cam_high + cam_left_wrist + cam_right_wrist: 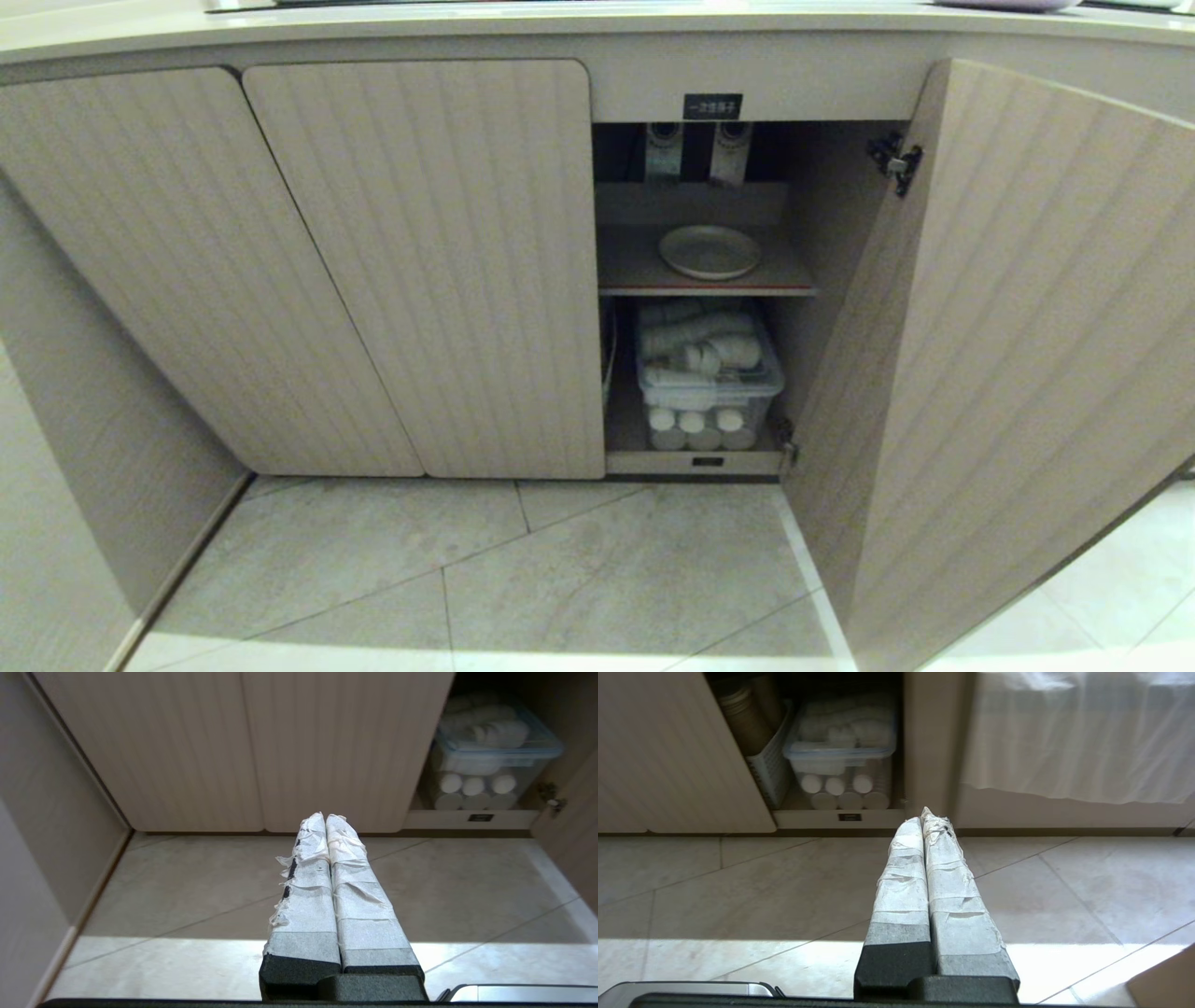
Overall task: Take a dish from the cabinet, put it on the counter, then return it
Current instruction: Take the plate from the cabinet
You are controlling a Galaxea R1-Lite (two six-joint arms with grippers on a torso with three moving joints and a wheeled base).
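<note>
Left gripper [325, 817]: two long tapered fingers wrapped in creased white tape, black base blocks, pressed flat together w/ no gap, holding nothing; hangs low over the floor [187, 891], tips toward the closed doors. Right gripper [924, 814]: same taped wedge shape, fingers likewise pressed together and empty, pointing at the base of the open compartment. Neither arm shows in the head view.

Floor: large matte grey stone-look tiles w/ thin diagonal grout lines; a bright light band crosses it near the grippers.

Cabinet [420, 271]: beige wood-grain fronts, vertically ribbed, rounded corners. Two left doors closed; right door [1008, 373] swung wide open on a dark metal hinge [896, 161]. Small black label [712, 106] w/ white characters on the rail above the opening.

Dish [709, 252]: round, shallow, cream-white, low raised rim; lies flat on the upper inner shelf [635, 271], whose front edge has a thin red line. It is centred-right on the shelf, touching nothing else.

Below the shelf: clear plastic lidded bin [709, 392], rectangular, packed w/ sleeves of white disposable cups, round ends facing out. Beside it, seen from the right wrist: white slatted basket [768, 765] holding brown cylindrical stacks.

Counter [560, 23]: smooth pale beige slab w/ a rounded front edge, running along the top above the doors.
</note>
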